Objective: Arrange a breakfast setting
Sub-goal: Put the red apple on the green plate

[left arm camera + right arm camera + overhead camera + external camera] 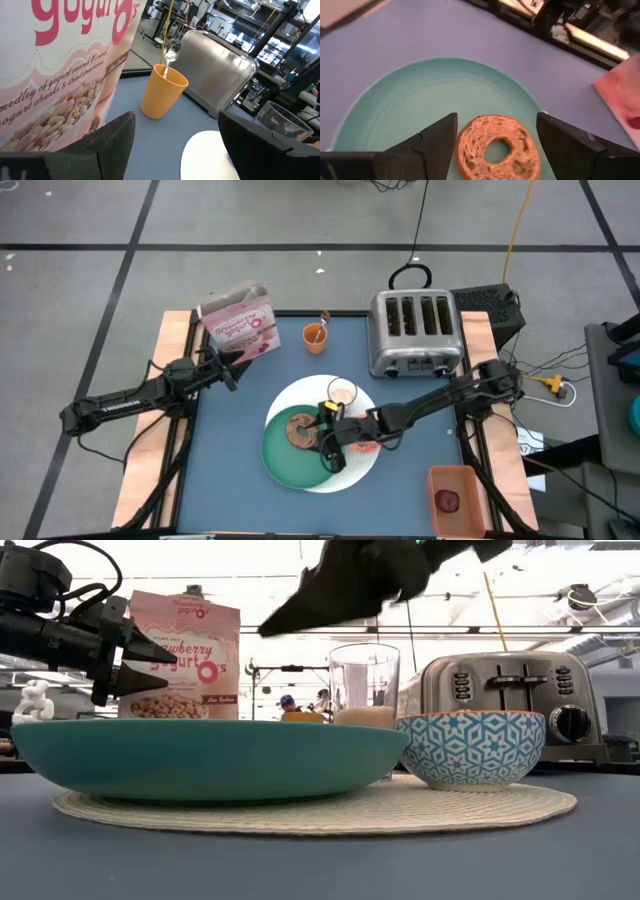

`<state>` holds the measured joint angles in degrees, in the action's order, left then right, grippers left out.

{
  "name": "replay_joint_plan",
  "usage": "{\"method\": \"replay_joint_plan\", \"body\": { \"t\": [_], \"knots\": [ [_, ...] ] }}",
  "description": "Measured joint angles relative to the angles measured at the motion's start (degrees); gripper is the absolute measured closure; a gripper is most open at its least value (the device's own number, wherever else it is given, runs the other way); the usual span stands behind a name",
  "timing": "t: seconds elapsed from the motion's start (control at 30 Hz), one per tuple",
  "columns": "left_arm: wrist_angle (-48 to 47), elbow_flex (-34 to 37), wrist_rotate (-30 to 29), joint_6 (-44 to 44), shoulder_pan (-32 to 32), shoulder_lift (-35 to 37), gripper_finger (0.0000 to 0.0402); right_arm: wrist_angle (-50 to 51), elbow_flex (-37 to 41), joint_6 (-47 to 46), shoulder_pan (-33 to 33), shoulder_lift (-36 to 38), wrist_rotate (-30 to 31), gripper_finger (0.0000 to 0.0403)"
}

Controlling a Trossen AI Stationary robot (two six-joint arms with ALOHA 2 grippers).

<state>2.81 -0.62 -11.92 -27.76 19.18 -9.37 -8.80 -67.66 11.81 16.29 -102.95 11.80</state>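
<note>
High view: we see a blue bench (pixel 225 450) with both arms over it.
Left tool (pixel 228 367): hovers just in front of the pink cereal box (pixel 240 323), fingers (pixel 117 135) spread wide, nothing between them.
Right tool (pixel 330 437): over the green plate (pixel 285 452), fingers (pixel 437 137) wide apart either side of the bagel (pixel 498 147), not touching it as far as we can tell.
Placemat (pixel 300 392): large white round disc at bench centre; low view shows it woven, flat.
Green plate: sits on the near-left part of the placemat, overhanging its edge.
Bagel: brown, flat on the plate, toward its far side.
Glass (pixel 342 393): on the far part of the placemat, upright; low view (pixel 363 680) shows it clear, behind the bowl and plate.
Bowl (pixel 470 748): blue-white pattern outside in low view, on the placemat right of the plate, partly under the right arm from above.
Orange cup (pixel 315 338): far side of the bench, between cereal box and toaster (pixel 415 332), off the placemat.
Spoon (pixel 170 50): stands in the orange cup, bowl end up.
Red fruit (pixel 447 500): lies in a pink tray (pixel 462 478) at the near right corner, well apart from the placemat.
</note>
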Motion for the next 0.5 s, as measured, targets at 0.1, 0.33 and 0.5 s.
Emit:
{"method": "replay_joint_plan", "body": {
  "t": [0.1,0.33,0.5],
  "knots": [
    [0.1,0.0,0.0,-0.4,0.0,0.0,0.0114,3.3,0.0,-0.1,-0.1,3.2,0.1,0.0138],
    [0.1,0.0,0.0,-0.9,0.0,0.0,0.0114,12.2,0.0,-1.0,-0.1,11.9,0.1,0.0138],
    [0.3,0.0,0.0,-1.0,0.0,0.0,0.0114,16.0,0.0,-0.7,-0.1,17.4,0.1,0.0138]
  ]
}}
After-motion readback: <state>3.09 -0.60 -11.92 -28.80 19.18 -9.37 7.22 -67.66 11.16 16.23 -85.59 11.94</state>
